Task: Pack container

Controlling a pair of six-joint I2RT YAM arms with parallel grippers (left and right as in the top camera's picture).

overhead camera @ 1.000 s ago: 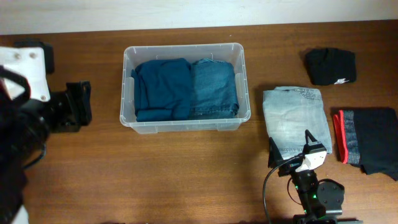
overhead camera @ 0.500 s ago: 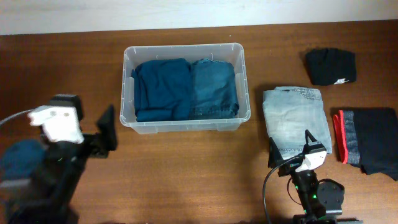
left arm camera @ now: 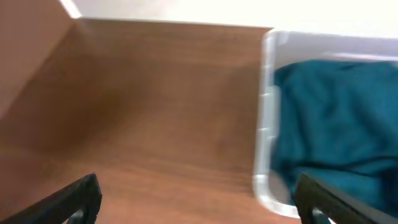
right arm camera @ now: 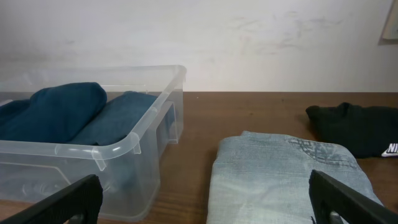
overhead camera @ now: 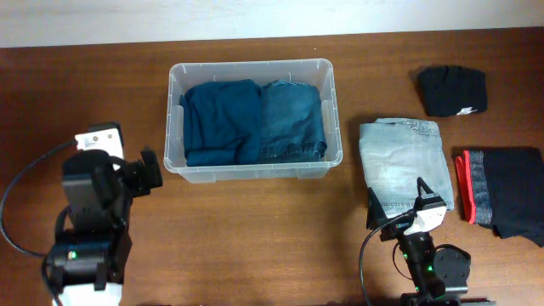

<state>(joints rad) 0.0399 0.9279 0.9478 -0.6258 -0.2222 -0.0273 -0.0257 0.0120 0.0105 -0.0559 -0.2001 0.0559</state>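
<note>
A clear plastic container [overhead camera: 255, 172] sits on a brown wooden table [overhead camera: 255, 246], left of centre and toward the far edge. Two folded garments lie side by side inside it, a dark teal one [overhead camera: 223, 121] on the left and a mid-blue denim one [overhead camera: 293, 119] on the right, together covering most of the floor of the bin.

At the near left, the left gripper [overhead camera: 146, 172] hangs just beside the container's left wall, its jaws spread wide and released, with bare wood and part of the container between them in the wrist view. At the near right, the right gripper [overhead camera: 398, 204] likewise stands with jaws wide apart and grasps nothing. It sits at the near end of a folded pair of pale, washed-out jeans [overhead camera: 404, 161] that lies on the table just right of the container.

Farther right, a folded black garment [overhead camera: 450, 89] with a small white mark rests near the far edge. A dark folded piece with a red band along its left side [overhead camera: 501, 191] lies beside the pale jeans, close to the table's right edge.
</note>
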